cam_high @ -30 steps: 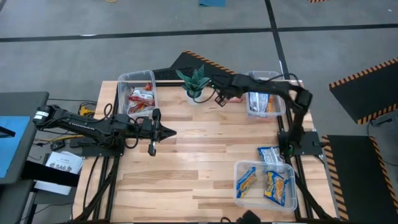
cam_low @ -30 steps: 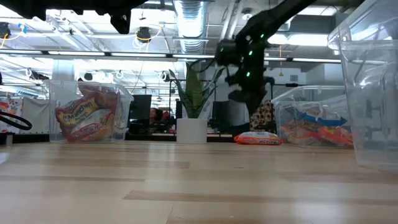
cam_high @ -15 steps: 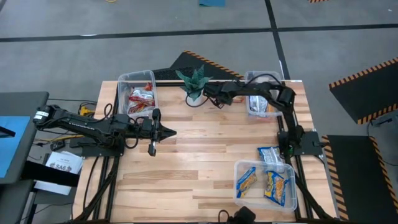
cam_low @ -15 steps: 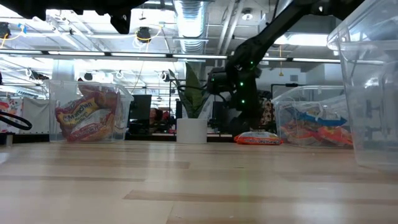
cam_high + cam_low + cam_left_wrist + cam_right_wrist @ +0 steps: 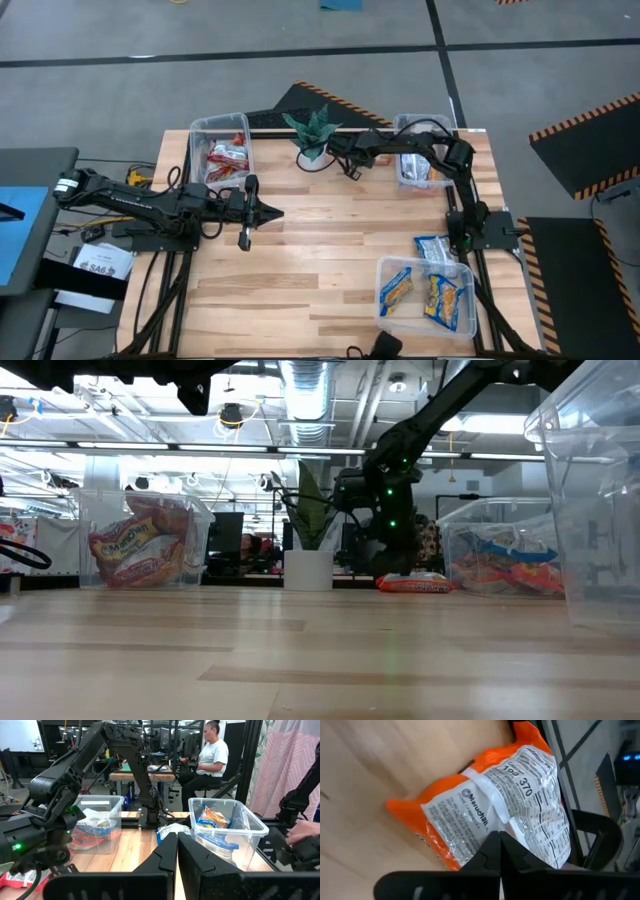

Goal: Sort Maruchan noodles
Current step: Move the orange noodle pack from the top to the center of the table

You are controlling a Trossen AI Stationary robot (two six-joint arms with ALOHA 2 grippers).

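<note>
Wooden table [image 5: 320, 260] fills the room's middle, with clear bins [image 5: 222, 152] at ten, two and five o'clock. My left gripper [image 5: 272, 212] waits at nine o'clock, fingers pressed together, holding nothing. My right gripper [image 5: 352, 172] sits at twelve o'clock beside the plant [image 5: 312, 132], fingers shut and empty at the orange noodle packet [image 5: 490, 805]. I should lift slowly so the crinkly wrapper does not slip.

My right arm reaches across the far side of the table, its elbow raised and wrist angled down, so that my right gripper [image 5: 352, 166] sits low at the surface with its two dark fingers [image 5: 496, 851] pressed together. My left arm lies stretched out level well above the near-left part of the table, and my left gripper [image 5: 272, 212] points toward the middle, its fingers [image 5: 167, 852] closed against each other.
</note>
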